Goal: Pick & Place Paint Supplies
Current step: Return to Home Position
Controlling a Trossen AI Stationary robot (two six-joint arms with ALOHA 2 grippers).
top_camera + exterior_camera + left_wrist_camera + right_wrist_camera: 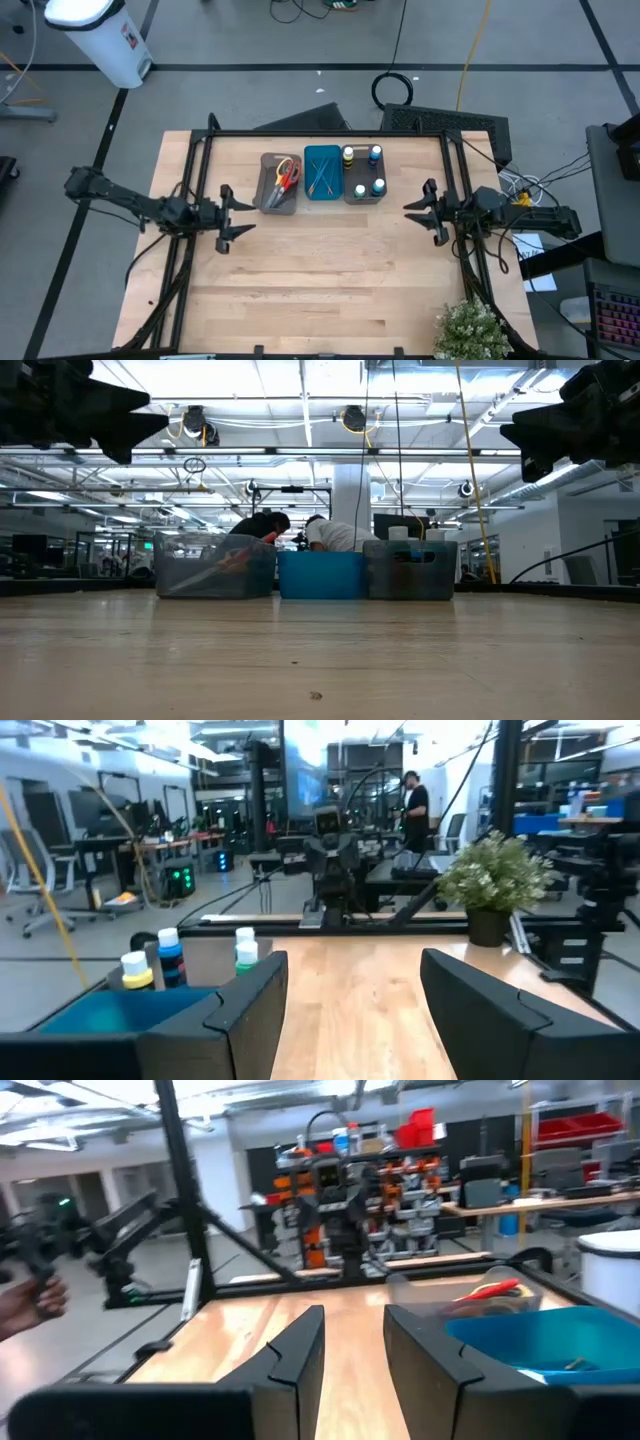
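three trays: two grey trays and one blue tray. four small bottles. two robot arms. one potted plant. brushes and scissors too jumbled to count.

Three bins on wooden table

Even overhead light falls on the pale wooden bench, where the arms throw only faint, soft shadows. Seen from bench height, rows of ceiling lamps blaze white and wash out the ceiling, turning the left tool and the right tool into black silhouettes. The boards in front carry a dull sheen. A white floor bin glares at its top.
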